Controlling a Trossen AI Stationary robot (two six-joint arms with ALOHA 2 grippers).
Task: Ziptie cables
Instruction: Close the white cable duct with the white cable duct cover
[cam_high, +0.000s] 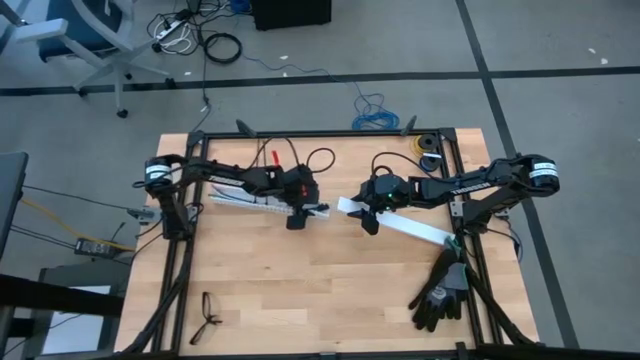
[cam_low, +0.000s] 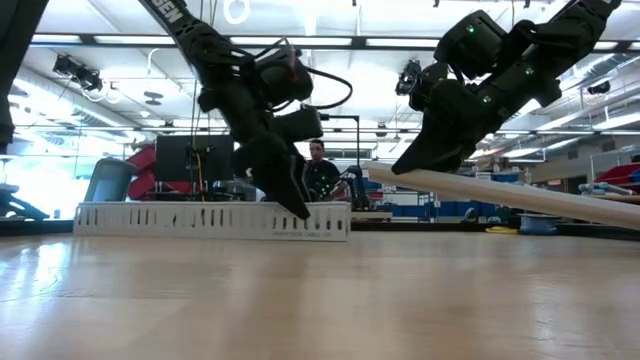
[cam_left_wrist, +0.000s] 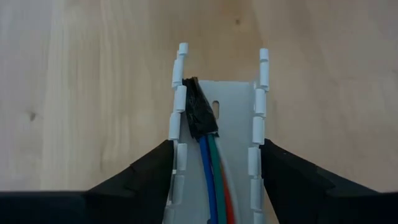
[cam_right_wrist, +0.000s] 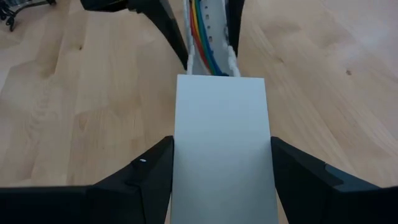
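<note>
A long white slotted channel (cam_high: 258, 203) lies on the table left of centre, seen side-on in the low view (cam_low: 200, 218). The cables (cam_left_wrist: 211, 180) run inside it, blue, green, red and white, ending in a dark sheath (cam_left_wrist: 200, 115). My left gripper (cam_left_wrist: 216, 146) straddles the channel near its right-hand end (cam_high: 298, 215). My right gripper (cam_right_wrist: 221, 143) is closed on a flat white cover strip (cam_high: 410, 228), whose free end (cam_right_wrist: 221, 84) sits just short of the channel's end and the cables (cam_right_wrist: 202, 31). My left gripper has one finger (cam_left_wrist: 149, 177) against each outer side wall (cam_left_wrist: 179, 155) of the channel, near its right-hand end. The fingers slant down from the table's left and point along the channel. The channel lies flat on the table. My right gripper pinches the cover strip by its two long edges (cam_right_wrist: 179, 155) between its two fingers, near the strip's left end. The fingers slant down from the table's right, along the strip. The held end (cam_low: 385, 172) is raised off the table and the strip slopes down toward the right.
Black gloves (cam_high: 440, 295) lie at the near right corner. A small black object (cam_high: 205, 320) lies near the front left. Tape rolls (cam_high: 430, 150) sit along the far edge. A person (cam_low: 320, 165) sits beyond the table.
</note>
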